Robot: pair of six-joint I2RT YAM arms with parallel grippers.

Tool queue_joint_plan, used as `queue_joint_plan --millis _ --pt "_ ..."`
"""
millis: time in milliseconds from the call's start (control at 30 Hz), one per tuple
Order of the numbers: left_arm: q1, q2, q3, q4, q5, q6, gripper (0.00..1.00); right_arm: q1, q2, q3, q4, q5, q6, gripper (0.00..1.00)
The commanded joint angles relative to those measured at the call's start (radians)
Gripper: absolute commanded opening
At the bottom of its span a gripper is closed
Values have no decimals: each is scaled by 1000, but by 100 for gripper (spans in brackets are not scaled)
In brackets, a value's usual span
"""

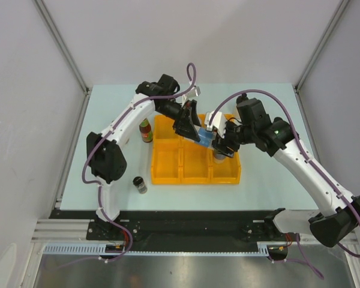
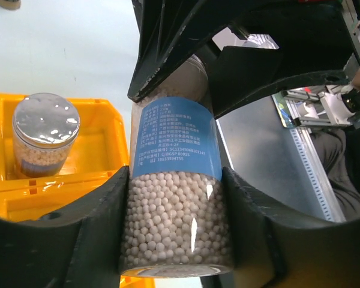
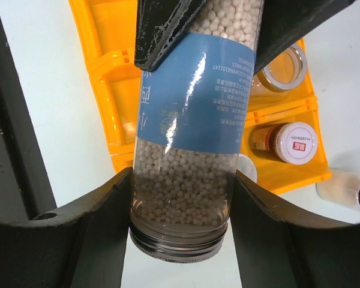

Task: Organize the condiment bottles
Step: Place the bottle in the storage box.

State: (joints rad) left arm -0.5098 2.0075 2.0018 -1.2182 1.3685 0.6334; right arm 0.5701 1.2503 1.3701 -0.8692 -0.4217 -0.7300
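Both arms meet over the yellow tray (image 1: 195, 181), and one blue-labelled jar (image 1: 205, 137) full of small white beads is caught between them. From above it is only a patch of blue among black fingers. The wrist cameras show the rest.

The left gripper (image 2: 175, 207) is clamped on the jar. A black finger presses each side of the glass below the label, and beyond them the other arm's fingers close over the far end. The right gripper (image 3: 183, 204) is clenched on the same jar, its fingers tight against the bead-filled glass near a ribbed ring at the end closest to its camera. The left arm's fingers cross the jar's far end.

Only the left wrist view shows a silver-lidded jar (image 2: 45, 132), standing upright in a tray compartment off to the left of that gripper's fingers.

Only the right wrist view shows a white-capped jar (image 3: 288, 143) with a red mark on top. It sits in a compartment to the right of that gripper, with a clear jar (image 3: 279, 69) in the next compartment beyond.

The overhead view alone takes in the table (image 1: 108, 108). A slim sauce bottle (image 1: 146, 130) stands just outside the tray, beside the left arm. A black-capped jar (image 1: 141, 184) stands alone, well back from both grippers.
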Motion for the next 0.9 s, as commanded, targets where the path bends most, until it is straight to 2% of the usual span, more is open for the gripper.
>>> queue_joint_plan --millis 0,33,100,133,200,233,267,333,367,433,467,567,733,767,800,867 --pt "-35 8 0 -14 55 -14 40 1 1 60 180 32 7 8" --pt "-36 10 2 -18 53 -12 27 1 3 58 185 38 7 8" --pt "-38 14 9 -21 49 -11 13 1 4 47 205 55 7 8" --pt "-36 14 15 -23 49 -9 2 1 5 41 214 61 7 8" --pt "-36 22 22 -32 49 -6 0 2 3 27 232 78 4 21" --pt "-36 23 26 -37 49 -3 0 1 3 23 239 83 7 28" --pt "-36 23 28 -47 50 5 0 1 1 17 246 87 9 46" --pt "-36 25 32 -50 50 5 0 1 0 17 249 93 15 60" --pt "-36 25 34 -50 49 6 0 -3 -2 15 248 93 17 77" --pt "-35 23 43 -50 44 5 0 -7 -11 15 251 87 24 96" --pt "-33 22 46 -49 43 5 0 -18 -14 18 249 69 35 100" --pt "-27 17 61 -46 40 -6 0 -53 -26 26 260 28 63 100" --pt "4 11 113 -41 23 -37 0 -240 -40 20 279 -213 191 100" --pt "11 5 118 -26 18 -47 0 -278 -43 12 291 -329 220 100" --pt "28 -1 121 -12 17 -60 0 -368 -43 1 302 -403 272 100" --pt "45 -26 114 52 14 -116 0 -445 -42 -45 358 -599 345 100"
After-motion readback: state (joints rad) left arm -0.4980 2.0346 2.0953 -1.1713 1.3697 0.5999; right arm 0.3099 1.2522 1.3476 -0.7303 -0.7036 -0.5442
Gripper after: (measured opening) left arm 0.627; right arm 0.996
